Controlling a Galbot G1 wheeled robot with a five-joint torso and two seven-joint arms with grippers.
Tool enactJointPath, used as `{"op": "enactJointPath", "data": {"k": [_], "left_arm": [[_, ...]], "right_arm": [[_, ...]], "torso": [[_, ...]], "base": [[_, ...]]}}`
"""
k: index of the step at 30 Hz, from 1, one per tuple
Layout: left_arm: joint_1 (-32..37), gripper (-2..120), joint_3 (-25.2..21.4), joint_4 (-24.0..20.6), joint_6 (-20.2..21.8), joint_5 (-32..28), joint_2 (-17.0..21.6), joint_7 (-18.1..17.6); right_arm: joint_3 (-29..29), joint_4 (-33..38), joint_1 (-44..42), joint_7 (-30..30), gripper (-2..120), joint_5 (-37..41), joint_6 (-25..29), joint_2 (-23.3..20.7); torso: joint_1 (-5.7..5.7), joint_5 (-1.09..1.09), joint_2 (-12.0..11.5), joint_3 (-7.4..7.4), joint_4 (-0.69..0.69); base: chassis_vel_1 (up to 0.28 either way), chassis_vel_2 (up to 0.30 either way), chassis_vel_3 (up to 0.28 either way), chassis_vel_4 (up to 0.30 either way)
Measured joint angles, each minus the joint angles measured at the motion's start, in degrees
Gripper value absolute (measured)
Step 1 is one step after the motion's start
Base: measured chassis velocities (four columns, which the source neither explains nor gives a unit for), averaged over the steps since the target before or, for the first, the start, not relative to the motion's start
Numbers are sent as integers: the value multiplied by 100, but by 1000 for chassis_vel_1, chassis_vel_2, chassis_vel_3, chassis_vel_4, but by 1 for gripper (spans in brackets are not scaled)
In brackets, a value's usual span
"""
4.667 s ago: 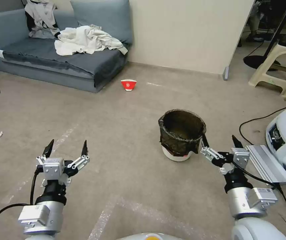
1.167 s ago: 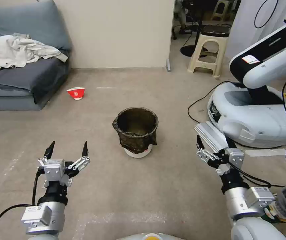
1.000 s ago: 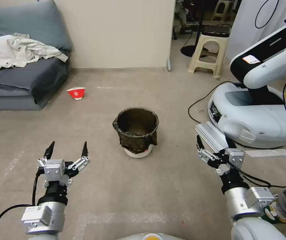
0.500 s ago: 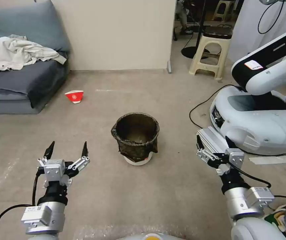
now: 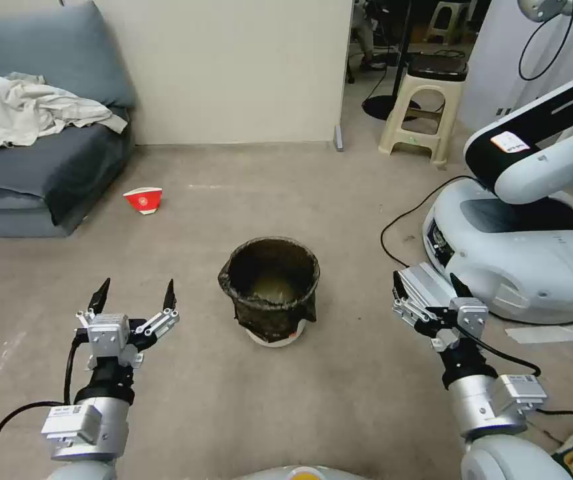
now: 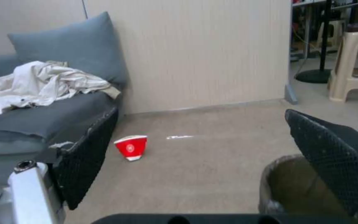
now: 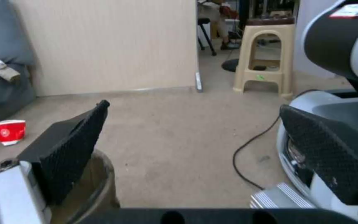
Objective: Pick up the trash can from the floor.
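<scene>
The trash can, a small round white bin with a crinkled dark bag folded over its rim, stands upright on the beige floor straight ahead of me. My left gripper hangs open to the can's left, a short gap away. On the can's other side my right gripper is open too, with nothing between its fingers. Part of the can's rim appears in the left wrist view behind one fingertip, and its rim edge appears in the right wrist view.
A small red-and-white bowl lies on the floor near a grey sofa with crumpled cloth. Another white robot base and a black cable sit close on the right. A beige stool stands farther back.
The whole head view has shifted: the trash can now sits lower and closer, centred between my arms, so the camera moved. Both grippers keep the same open pose.
</scene>
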Motion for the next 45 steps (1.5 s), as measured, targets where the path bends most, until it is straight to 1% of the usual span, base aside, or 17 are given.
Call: {"op": "enactJointPath", "data": {"k": [12, 13, 20, 25, 28, 29, 33, 34, 37, 38, 39, 41, 43, 44, 45], "left_arm": [[-82, 100, -16, 84, 15, -83, 80, 5], [-89, 100, -16, 94, 18, -87, 87, 5], [-121, 100, -18, 128, 77, -140, 141, 5], [-244, 100, 16, 156, 283, -345, 310, 1], [-456, 100, 43, 167, 622, -737, 601, -15], [-456, 100, 43, 167, 622, -737, 601, -15], [-940, 100, 183, 181, 1447, -1488, 1133, -199], [-940, 100, 183, 181, 1447, -1488, 1133, -199], [-1271, 100, 331, 257, 2002, -1772, 1461, -302], [-1360, 100, 376, 293, 2157, -1838, 1533, -337], [-1360, 100, 376, 293, 2157, -1838, 1533, -337], [-1494, 100, 459, 372, 2370, -1950, 1638, -394], [-1706, 100, 627, 520, 2695, -2181, 1774, -522], [-1706, 100, 627, 520, 2695, -2181, 1774, -522], [-1793, 100, 714, 578, 2796, -2261, 1818, -586]], "right_arm": [[-28, -71, 10, 11, 100, -2, 44, -1], [-27, -85, 12, 12, 100, -2, 44, -4], [-20, -133, 26, 25, 100, -2, 34, -17], [-18, -206, 65, 32, 100, -2, 11, -34], [-19, -251, 87, 35, 100, -2, -11, -43], [-19, -251, 87, 35, 100, -2, -11, -43], [-20, -317, 82, 46, 100, -2, -39, -72], [-20, -317, 82, 46, 100, -2, -39, -72], [-47, -373, 87, 91, 100, -2, -62, -77], [-52, -392, 97, 105, 100, -2, -78, -82], [-52, -392, 97, 105, 100, -2, -78, -82], [-56, -419, 121, 124, 100, -2, -102, -93], [-52, -467, 152, 159, 100, 0, -130, -117], [-52, -467, 152, 159, 100, 0, -130, -117], [-43, -490, 161, 180, 100, 6, -134, -135]], "torso": [[1, 0, 0, 1, 0], [1, 2, 0, 1, 1], [0, 0, 0, 0, 0], [0, 0, 0, 0, 0], [0, 0, 0, 0, 0], [0, 0, 0, 0, 0], [0, 0, 0, 0, -1], [0, 0, 0, 0, -1], [0, -1, 0, 0, -1], [0, 1, 0, 0, -1], [0, 1, 0, 0, -1], [0, 0, 0, 0, 0], [0, 0, 0, 0, 1], [0, 0, 0, 0, 1], [0, 0, 0, 0, 0]], "base": [[-167, 166, 158, -158], [-56, 107, 111, -100], [-2, 4, -2, 7], [4, -6, -5, 11], [0, 0, 0, 0], [0, 0, 0, 0], [0, 0, 0, 0], [0, 0, 0, 0], [0, 0, 0, 0], [0, 0, 0, 0], [0, 0, 0, 0], [0, 0, 0, 0], [0, 0, 0, 0], [0, 0, 0, 0], [0, 0, 0, 0]]}}
